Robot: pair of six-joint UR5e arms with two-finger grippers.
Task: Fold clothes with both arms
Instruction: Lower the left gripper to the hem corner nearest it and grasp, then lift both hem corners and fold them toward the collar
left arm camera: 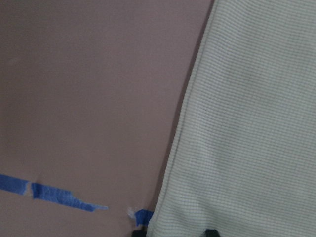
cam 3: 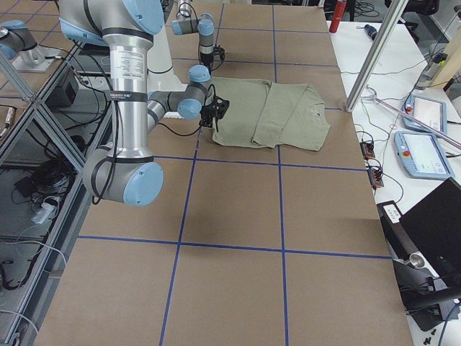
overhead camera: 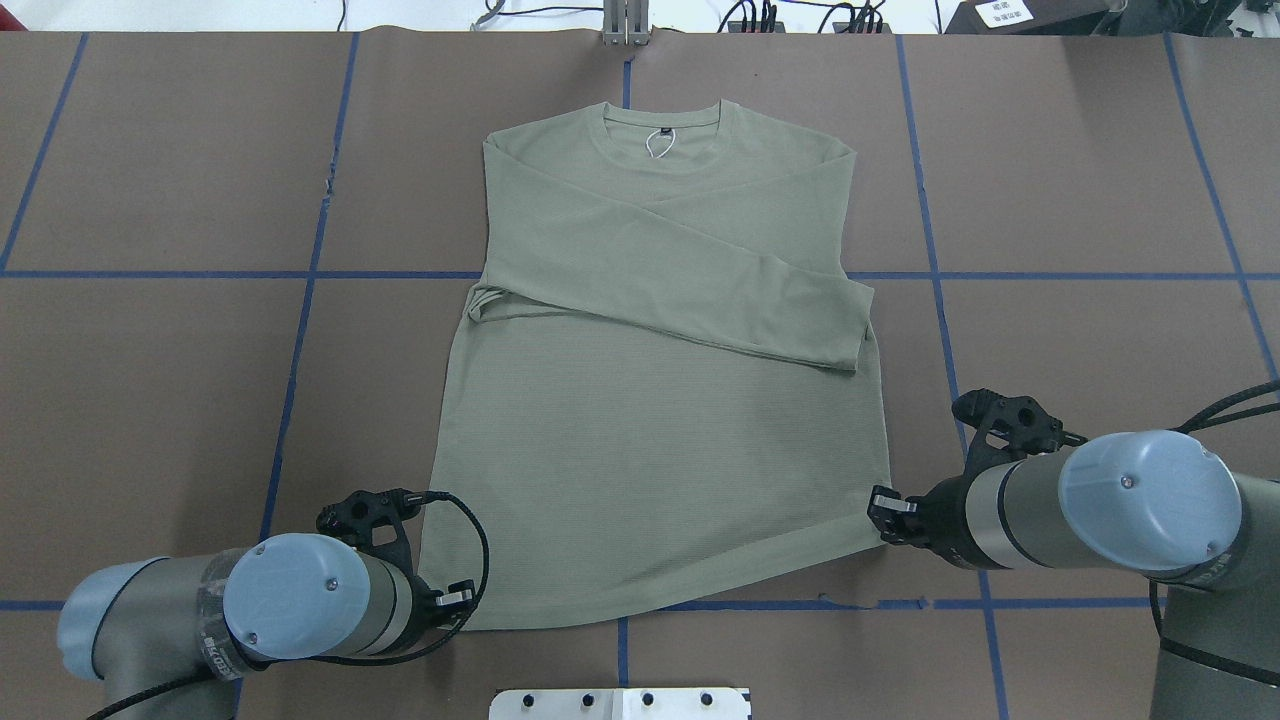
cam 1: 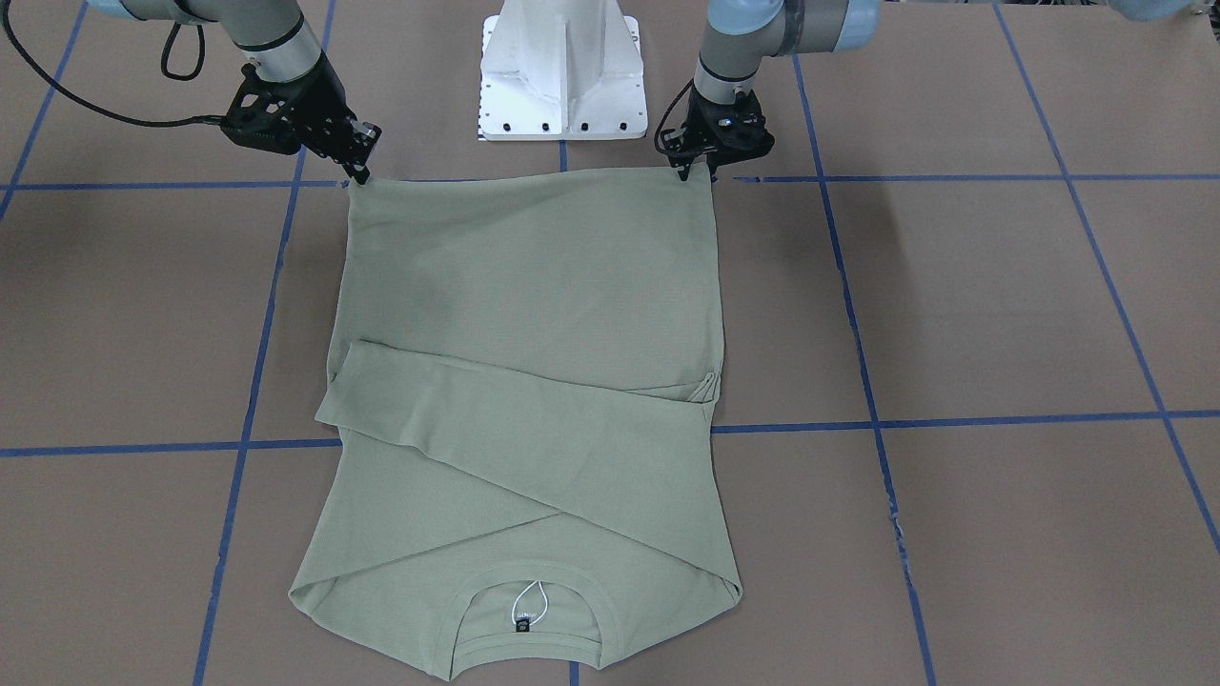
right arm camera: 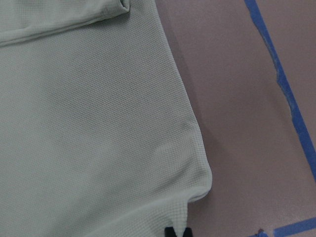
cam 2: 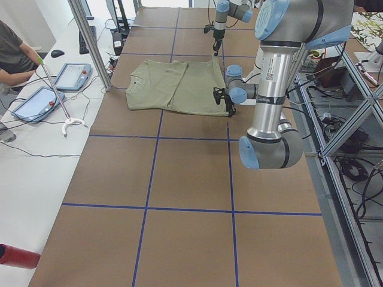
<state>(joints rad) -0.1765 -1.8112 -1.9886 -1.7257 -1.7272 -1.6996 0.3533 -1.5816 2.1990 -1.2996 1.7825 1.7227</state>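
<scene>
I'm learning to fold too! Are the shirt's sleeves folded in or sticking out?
Folded in. Both sleeves lie crossed over the shirt, neither sticking out sideways.

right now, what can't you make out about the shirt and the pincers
- Grip of the left pincer: the left wrist view cuts its tips off at the bottom edge, and in the overhead view the arm partly covers it.
- Chest of the shirt: hidden under the crossed sleeves.
- Text on the neck label: too small in every view.

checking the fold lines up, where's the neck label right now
In the overhead view the neck label sits inside the shirt's collar, at the table's far side, about midway across.
</scene>
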